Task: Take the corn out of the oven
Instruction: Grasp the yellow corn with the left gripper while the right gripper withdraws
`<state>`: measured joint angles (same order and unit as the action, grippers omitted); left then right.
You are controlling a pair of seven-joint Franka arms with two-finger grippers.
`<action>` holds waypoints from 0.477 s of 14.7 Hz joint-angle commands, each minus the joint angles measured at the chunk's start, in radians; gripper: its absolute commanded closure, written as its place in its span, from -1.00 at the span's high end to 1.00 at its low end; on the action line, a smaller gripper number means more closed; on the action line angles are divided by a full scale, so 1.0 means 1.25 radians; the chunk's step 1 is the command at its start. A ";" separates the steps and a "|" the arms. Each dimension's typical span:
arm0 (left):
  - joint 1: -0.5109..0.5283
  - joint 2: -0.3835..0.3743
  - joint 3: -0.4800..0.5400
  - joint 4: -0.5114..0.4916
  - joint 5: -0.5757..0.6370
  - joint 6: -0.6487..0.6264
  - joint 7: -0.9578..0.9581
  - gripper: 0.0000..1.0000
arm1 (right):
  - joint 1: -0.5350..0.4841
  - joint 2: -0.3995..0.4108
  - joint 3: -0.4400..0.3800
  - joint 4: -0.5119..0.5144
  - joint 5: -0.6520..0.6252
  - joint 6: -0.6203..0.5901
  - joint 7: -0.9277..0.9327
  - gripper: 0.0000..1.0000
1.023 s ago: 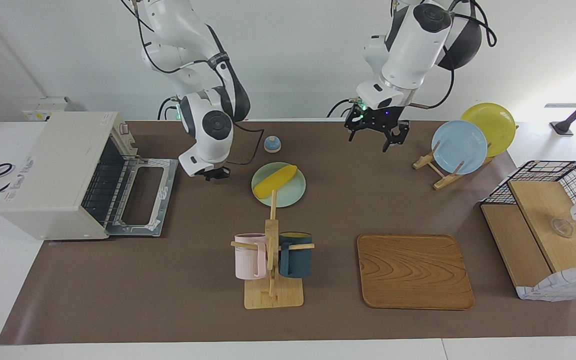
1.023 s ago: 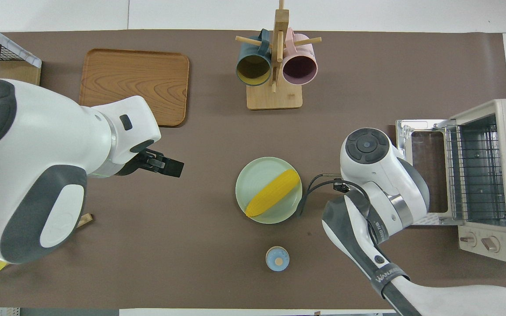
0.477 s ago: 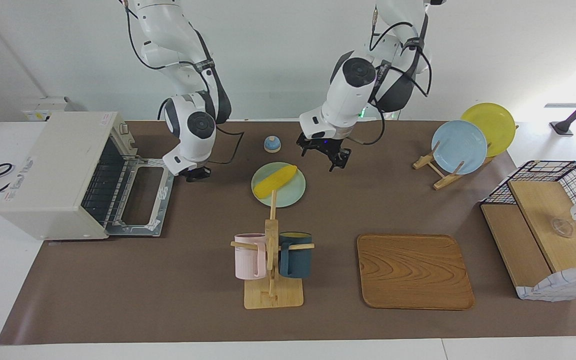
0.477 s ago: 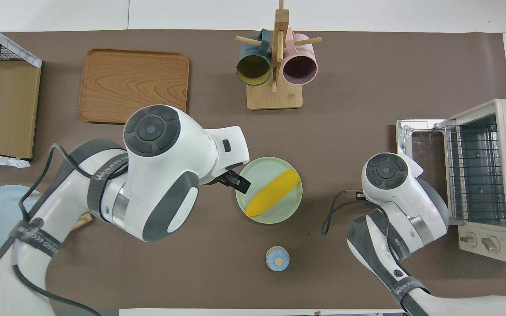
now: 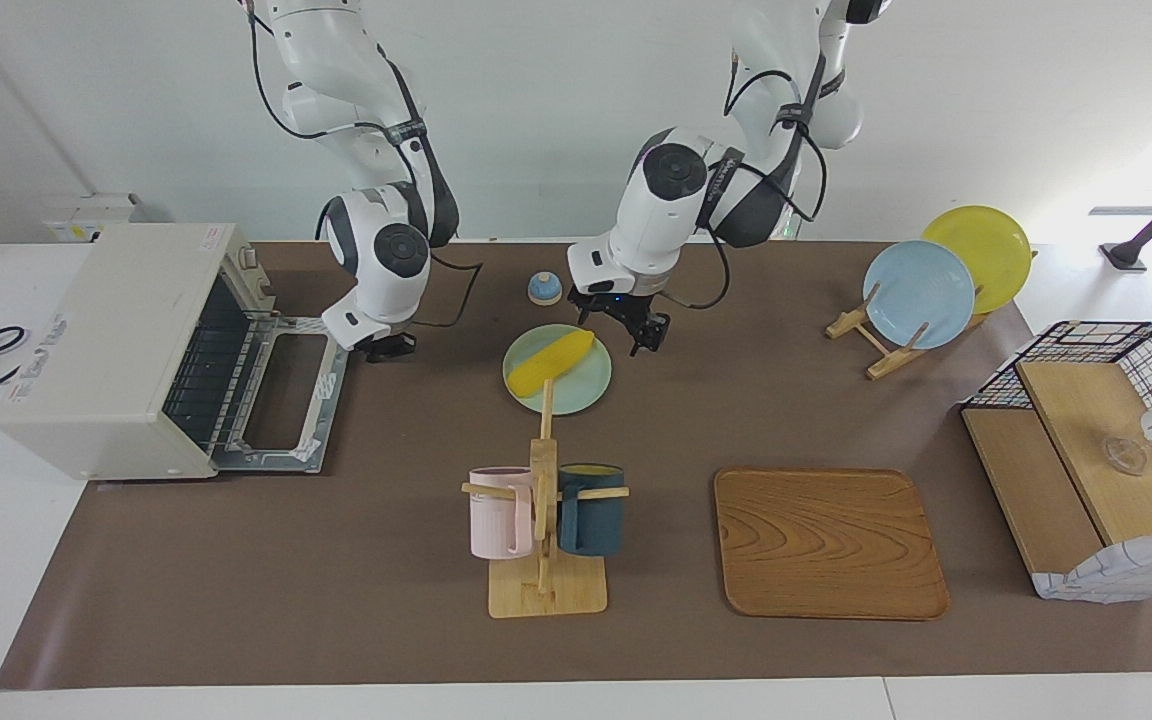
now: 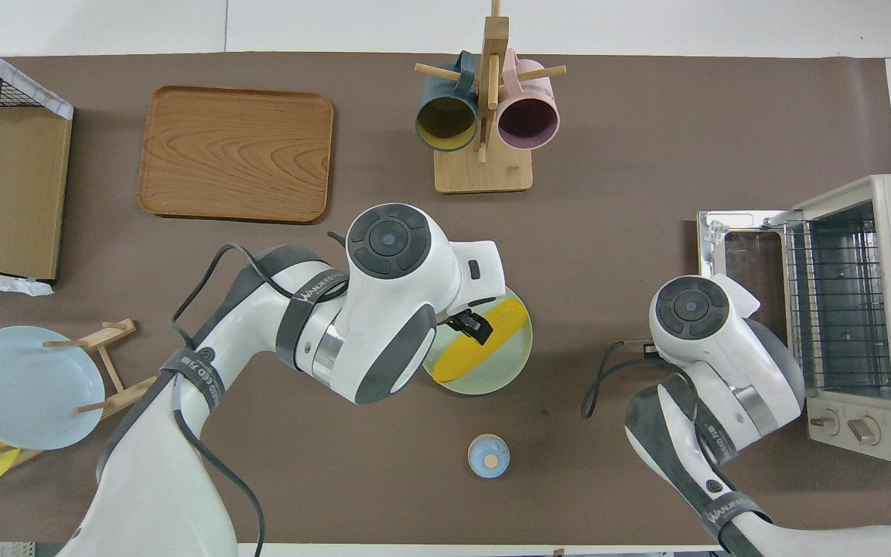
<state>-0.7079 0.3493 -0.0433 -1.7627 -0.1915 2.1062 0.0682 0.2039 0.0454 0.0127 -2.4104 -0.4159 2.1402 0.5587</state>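
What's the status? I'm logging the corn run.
Left pincer open, over the green plate's edge. Right pincer shut, beside the open oven. Corn lies on the plate, unheld. Nothing blocking.

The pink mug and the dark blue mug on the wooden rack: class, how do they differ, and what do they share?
Colour: the pink mug is pale pink, the dark blue mug deep teal-blue. Inside: the pink mug's interior is dusky pink, the dark blue mug's yellowish. Position: the pink mug hangs toward the right arm's end, the dark blue mug toward the left arm's. Both hang from pegs of the wooden rack and look alike in shape.
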 commanded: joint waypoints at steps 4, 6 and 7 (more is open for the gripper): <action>-0.042 0.036 0.014 -0.012 -0.009 0.083 0.082 1.00 | -0.018 -0.020 0.007 -0.018 -0.075 -0.028 -0.017 -1.00; -0.047 0.048 0.014 -0.015 -0.010 0.109 0.082 1.00 | -0.016 -0.019 0.008 0.000 -0.103 -0.058 -0.015 -1.00; -0.055 0.057 0.014 -0.015 -0.010 0.120 0.083 1.00 | -0.012 -0.018 0.008 0.011 -0.105 -0.076 -0.015 -1.00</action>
<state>-0.7485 0.4050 -0.0427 -1.7683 -0.1915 2.2097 0.1498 0.2052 0.0410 0.0262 -2.4096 -0.4966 2.1019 0.5582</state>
